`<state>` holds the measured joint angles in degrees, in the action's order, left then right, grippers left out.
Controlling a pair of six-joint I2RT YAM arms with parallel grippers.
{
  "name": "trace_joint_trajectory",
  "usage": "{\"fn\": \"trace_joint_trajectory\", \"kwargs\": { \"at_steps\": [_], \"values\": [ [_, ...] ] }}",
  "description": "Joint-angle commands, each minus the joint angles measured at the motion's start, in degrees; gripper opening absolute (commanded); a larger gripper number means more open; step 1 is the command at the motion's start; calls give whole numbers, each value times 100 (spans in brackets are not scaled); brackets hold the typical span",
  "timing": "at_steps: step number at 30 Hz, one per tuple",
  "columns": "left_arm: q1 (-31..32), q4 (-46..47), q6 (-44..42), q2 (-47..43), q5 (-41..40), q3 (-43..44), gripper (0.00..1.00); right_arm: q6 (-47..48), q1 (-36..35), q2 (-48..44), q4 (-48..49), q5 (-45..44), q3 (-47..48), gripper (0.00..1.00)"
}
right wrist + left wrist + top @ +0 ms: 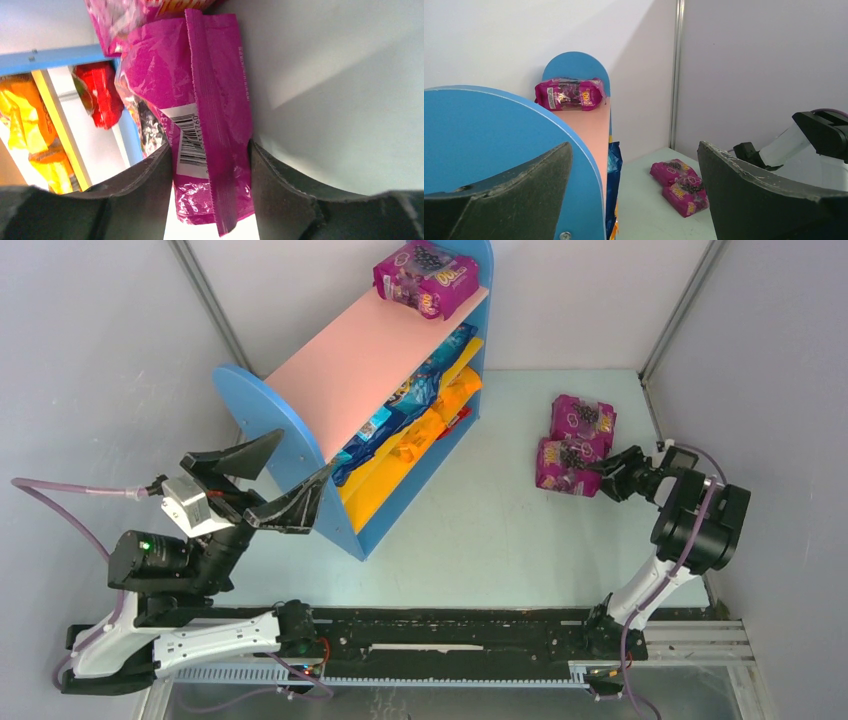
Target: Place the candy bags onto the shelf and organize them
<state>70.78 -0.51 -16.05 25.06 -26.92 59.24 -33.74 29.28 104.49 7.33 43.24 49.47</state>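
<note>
The shelf [340, 370] stands at the back left with one purple candy bag [425, 278] on the far end of its pink top board. Blue bags [410, 400] and orange bags [420, 435] fill its lower tiers. Two more purple bags lie side by side on the table at the right, a far one [582, 420] and a near one [565, 465]. My right gripper [608, 472] is at the near bag's edge. In the right wrist view both fingers press the bag [210, 100] between them. My left gripper [305, 452] is open, in the air just outside the shelf's near blue side panel [499, 140].
White walls with metal corner posts [675, 310] enclose the table on three sides. The right wall runs close behind my right arm [700, 525]. A red pouch [102, 95] shows on the shelf's lowest tier. Pale table surface [490, 520] lies between the shelf and the two bags.
</note>
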Motion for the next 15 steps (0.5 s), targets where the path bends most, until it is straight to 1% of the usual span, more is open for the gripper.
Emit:
{"fn": "trace_joint_trajectory", "kwargs": {
  "at_steps": [1,3,5,6,7,8,9,11,13,15],
  "values": [
    [-30,97,-69,89,-94,-81,100,-255,-310,-429,221,525,-284,57],
    [-30,103,-57,81,-87,-84,100,-547,-341,-579,496,693,-572,51],
    [-30,97,-48,70,-77,-85,100,-808,-388,-710,822,890,-827,36],
    [-30,95,-40,75,-65,-80,100,-889,-448,-777,906,948,-940,31],
    [-30,93,-31,65,-56,-72,100,-971,-520,-841,958,969,-1054,29],
    [-30,90,-25,64,-52,-79,100,-1006,-620,-909,978,975,-1141,31],
    [-30,87,-21,63,-49,-80,100,-1003,-731,-979,984,975,-1224,37],
    [-30,95,-14,53,-42,-72,100,-813,-893,-1137,633,862,-1273,51],
    [-30,87,-12,58,-42,-68,100,-527,-870,-1301,164,529,-1273,66],
    [-30,92,-12,54,-42,-65,100,-341,-715,-1389,-156,240,-1269,76]
  ]
}}
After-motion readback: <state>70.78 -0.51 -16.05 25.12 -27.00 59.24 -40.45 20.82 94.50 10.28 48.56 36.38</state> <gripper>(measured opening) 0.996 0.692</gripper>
